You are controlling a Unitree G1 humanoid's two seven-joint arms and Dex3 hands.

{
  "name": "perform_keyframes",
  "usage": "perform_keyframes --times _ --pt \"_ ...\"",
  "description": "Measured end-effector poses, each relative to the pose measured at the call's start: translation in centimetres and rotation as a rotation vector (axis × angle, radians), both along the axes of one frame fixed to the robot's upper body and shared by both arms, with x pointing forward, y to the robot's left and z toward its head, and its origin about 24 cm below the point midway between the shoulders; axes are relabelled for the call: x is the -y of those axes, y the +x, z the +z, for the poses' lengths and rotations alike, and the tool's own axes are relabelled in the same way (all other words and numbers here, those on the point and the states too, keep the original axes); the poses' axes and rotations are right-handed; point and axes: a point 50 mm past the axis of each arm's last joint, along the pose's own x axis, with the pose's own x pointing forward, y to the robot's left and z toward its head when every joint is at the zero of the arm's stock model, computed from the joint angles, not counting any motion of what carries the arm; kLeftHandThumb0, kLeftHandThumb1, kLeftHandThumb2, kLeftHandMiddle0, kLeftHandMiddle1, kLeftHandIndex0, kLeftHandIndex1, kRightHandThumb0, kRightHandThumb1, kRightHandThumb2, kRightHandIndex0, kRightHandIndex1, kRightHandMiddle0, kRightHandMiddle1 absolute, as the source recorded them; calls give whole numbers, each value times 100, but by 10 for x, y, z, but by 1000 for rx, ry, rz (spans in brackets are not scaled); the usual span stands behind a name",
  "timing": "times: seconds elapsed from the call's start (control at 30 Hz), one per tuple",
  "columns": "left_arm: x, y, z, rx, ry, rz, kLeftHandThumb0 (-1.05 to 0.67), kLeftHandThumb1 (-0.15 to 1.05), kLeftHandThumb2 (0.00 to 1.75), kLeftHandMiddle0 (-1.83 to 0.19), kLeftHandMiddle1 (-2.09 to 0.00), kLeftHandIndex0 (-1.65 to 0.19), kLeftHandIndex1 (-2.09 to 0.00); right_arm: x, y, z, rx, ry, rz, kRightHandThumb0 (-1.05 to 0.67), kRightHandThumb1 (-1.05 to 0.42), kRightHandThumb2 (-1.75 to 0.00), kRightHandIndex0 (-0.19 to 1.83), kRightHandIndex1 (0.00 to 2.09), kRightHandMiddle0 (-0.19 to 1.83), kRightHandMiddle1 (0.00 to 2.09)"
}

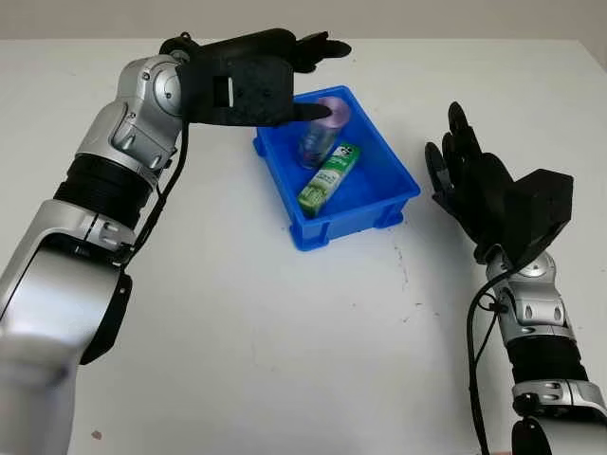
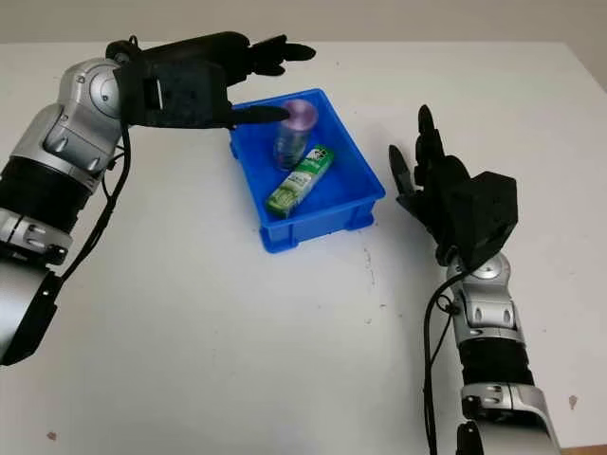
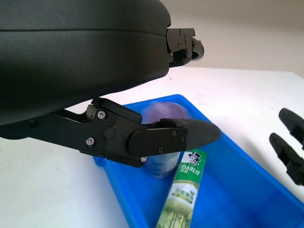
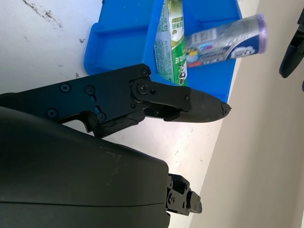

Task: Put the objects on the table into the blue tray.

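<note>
The blue tray (image 1: 353, 224) stands at the table's middle, slightly toward the back. In it lies a green toothpaste box (image 1: 329, 177), and beside the box a silvery cylinder with a purple end (image 1: 321, 131) stands tilted in the tray's far part. My left hand (image 1: 334, 78) hovers open just above the cylinder, thumb over its purple end, not touching it. In the left wrist view the cylinder (image 3: 164, 164) and box (image 3: 183, 199) sit below the thumb. My right hand (image 1: 463, 169) is held up open to the right of the tray, holding nothing.
A white table (image 1: 285, 360) with small dark specks stretches all around the tray. The left forearm (image 1: 114, 180) reaches across the table's left side toward the tray. The table's far edge runs behind the left hand.
</note>
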Motion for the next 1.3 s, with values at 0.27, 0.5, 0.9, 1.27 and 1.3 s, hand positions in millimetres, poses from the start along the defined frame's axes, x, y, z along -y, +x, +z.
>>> perform_keyframes --times 0.27,0.5,0.9,1.27,1.3 --pt "-4 -3 11 10 -97 15 -44 105 44 19 0 19 0 3 2 -1 3 -27 -4 -68 -105 -53 -19 0 -19 4" --pt "-31 -11 29 218 -542 71 -69 105 60 19 0 19 0 8 13 27 96 18 -1 -73 -105 -61 -19 0 -19 0" --pt "-93 -22 -45 80 -1085 281 -74 105 72 19 0 19 0 14 27 67 207 31 -45 -78 -105 -68 -19 0 -19 0" --pt "-113 -36 -109 -52 -1199 472 -72 105 77 19 0 19 0 10 31 57 160 57 -12 -81 -105 -71 -19 0 -19 0" --pt "-112 -38 -112 -62 -1212 471 -72 105 78 19 0 19 0 10 31 57 160 57 -10 -81 -105 -71 -19 0 -19 0"
